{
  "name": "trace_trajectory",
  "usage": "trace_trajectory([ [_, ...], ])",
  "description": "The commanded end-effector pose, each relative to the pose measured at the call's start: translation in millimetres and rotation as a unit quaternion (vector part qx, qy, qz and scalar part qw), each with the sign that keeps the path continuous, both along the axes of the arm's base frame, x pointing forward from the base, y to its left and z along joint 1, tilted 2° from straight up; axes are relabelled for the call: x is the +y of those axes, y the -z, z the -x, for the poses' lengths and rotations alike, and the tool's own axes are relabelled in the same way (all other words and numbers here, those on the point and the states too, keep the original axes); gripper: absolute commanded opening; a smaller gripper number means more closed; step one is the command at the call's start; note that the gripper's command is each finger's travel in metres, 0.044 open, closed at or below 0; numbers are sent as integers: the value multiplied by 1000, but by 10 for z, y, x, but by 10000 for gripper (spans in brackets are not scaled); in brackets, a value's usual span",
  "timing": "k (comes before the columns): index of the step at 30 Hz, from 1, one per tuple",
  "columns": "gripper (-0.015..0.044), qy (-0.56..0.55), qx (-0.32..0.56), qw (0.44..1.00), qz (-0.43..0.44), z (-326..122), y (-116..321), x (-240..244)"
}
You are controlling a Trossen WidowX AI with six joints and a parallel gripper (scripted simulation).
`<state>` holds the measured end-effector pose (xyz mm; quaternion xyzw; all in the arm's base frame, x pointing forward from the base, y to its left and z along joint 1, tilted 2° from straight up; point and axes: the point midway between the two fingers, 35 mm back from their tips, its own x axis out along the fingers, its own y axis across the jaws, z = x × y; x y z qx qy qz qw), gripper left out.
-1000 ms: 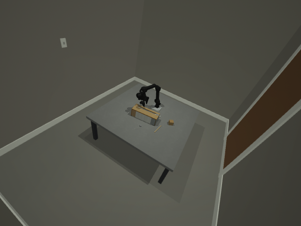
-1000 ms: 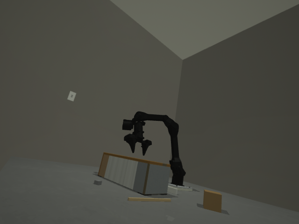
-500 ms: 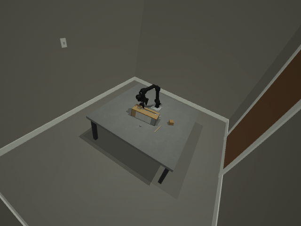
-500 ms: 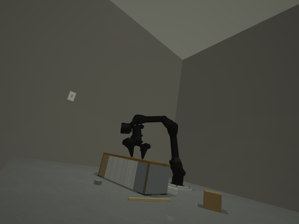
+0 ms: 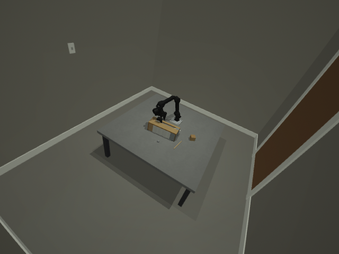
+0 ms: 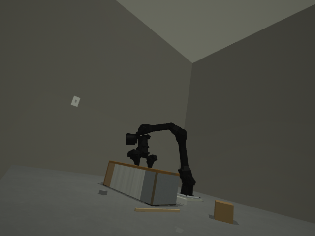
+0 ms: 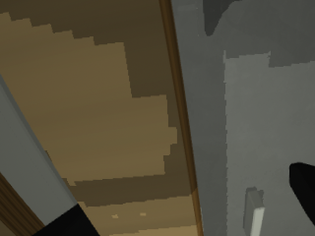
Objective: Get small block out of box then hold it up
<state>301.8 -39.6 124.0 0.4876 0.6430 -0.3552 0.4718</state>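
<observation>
The box (image 5: 164, 127) (image 6: 128, 180) (image 7: 98, 133) stands on the table, with a wooden top and a pale clear front. The small block on its shelf cannot be made out in any view. My gripper (image 5: 162, 119) (image 6: 143, 165) (image 7: 187, 187) is open and empty, pointing down at the box's back side, near the end away from the loose cube. In the exterior view its fingertips reach the line of the box's top edge; their very ends may be hidden behind it. In the wrist view the fingers stand on either side of the box's wooden edge.
A wooden stick (image 5: 178, 144) (image 6: 157, 210) lies in front of the box. An orange-brown cube (image 5: 192, 137) (image 6: 223, 212) stands off to the right. A small grey piece (image 5: 158, 141) (image 6: 103, 192) lies before the front. The arm's pale base (image 5: 176, 121) is behind the box.
</observation>
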Motion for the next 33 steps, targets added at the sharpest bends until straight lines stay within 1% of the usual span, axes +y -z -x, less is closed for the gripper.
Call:
trace_trajectory([
  [1,400,-4,1,1000,2,1,83,-3],
  [13,400,-8,4,1000,4,2,267,-1],
  [14,400,-4,4,1000,2,-1,206,1],
  [17,400,-4,4,1000,2,1,207,8],
  [33,400,-4,4,1000,0,100,227,340],
])
